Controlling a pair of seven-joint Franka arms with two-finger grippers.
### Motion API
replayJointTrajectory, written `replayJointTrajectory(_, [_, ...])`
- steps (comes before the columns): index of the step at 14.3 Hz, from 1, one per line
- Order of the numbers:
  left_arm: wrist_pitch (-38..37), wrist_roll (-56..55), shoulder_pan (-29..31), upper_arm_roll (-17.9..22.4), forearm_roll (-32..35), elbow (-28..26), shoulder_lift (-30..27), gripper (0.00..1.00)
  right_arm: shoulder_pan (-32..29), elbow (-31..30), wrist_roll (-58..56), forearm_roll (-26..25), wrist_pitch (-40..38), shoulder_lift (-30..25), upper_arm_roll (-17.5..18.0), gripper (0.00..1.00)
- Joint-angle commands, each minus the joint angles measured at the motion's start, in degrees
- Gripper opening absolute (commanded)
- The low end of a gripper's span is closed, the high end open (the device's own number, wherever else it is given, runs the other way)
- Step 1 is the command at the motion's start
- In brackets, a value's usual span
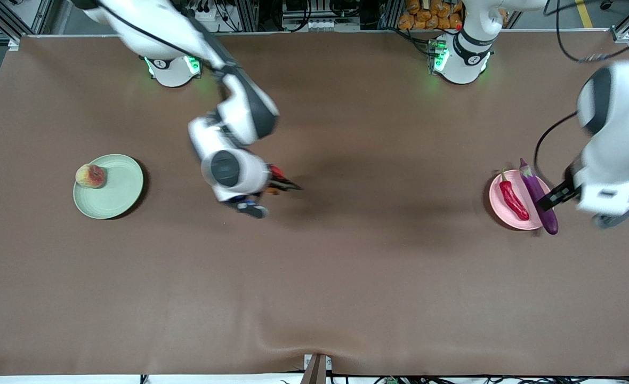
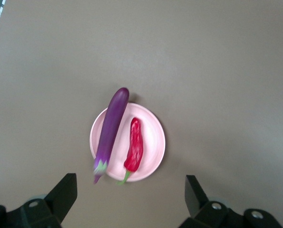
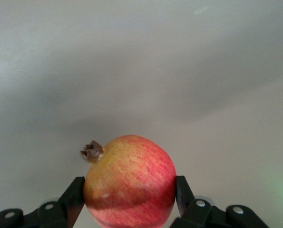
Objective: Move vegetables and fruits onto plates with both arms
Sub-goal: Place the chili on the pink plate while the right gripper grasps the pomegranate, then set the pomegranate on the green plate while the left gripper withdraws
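My right gripper (image 1: 282,181) is shut on the red-orange pomegranate (image 1: 276,172) and holds it above the bare table middle; in the right wrist view the fruit (image 3: 130,183) sits between both fingers. The peach (image 1: 90,176) lies on the green plate (image 1: 117,194). The red chili (image 1: 513,200) lies on the pink plate (image 1: 501,205). The purple eggplant (image 1: 538,197) lies across that plate's rim. My left gripper (image 1: 554,198) is open and empty, raised beside the pink plate. The left wrist view shows its gripper (image 2: 130,197), the eggplant (image 2: 112,130), chili (image 2: 134,151) and plate (image 2: 153,137).
The brown table cover (image 1: 346,277) is bare between the two plates and toward the front camera. The arm bases (image 1: 173,66) (image 1: 461,61) stand at the table's back edge.
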Motion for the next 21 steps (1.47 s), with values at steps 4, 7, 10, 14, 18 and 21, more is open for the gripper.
replayJointTrajectory(4, [-7.88, 11.35, 2.58, -4.24, -4.19, 1.22, -8.29, 1.0, -19.81, -17.2, -27.24, -5.68, -5.62, -12.28, 0.71, 0.0])
replayJointTrajectory(7, [-13.32, 18.55, 5.83, -10.56, -4.82, 1.4, -12.16, 1.0, -30.45, -21.72, -38.5, -10.71, -1.14, -11.76, 0.45, 0.0])
replayJointTrajectory(10, [-19.03, 28.82, 6.2, -12.77, -4.82, 4.9, -12.61, 1.0, -36.01, -24.18, -44.85, -10.89, 4.3, -9.66, 0.36, 0.0])
replayJointTrajectory(14, [-23.27, 36.14, 6.2, -13.39, -7.28, 8.43, -11.91, 1.0, -40.41, -24.1, -50.92, -11.06, 7.4, -6.93, 0.27, 0.99])
replayJointTrajectory(18, [-27.31, 37.91, 6.37, -13.31, -11.13, 11.24, -12.0, 1.0, -39.62, -13.42, -50.84, -10.37, -6.18, -6.93, 0.54, 1.0])
replayJointTrajectory(21, [-27.58, 32.84, 5.41, -13.3, -13.96, 11.33, -9.9, 1.0, -36.91, -1.11, -50.57, -10.01, -15.08, -6.84, 0.8, 1.0])
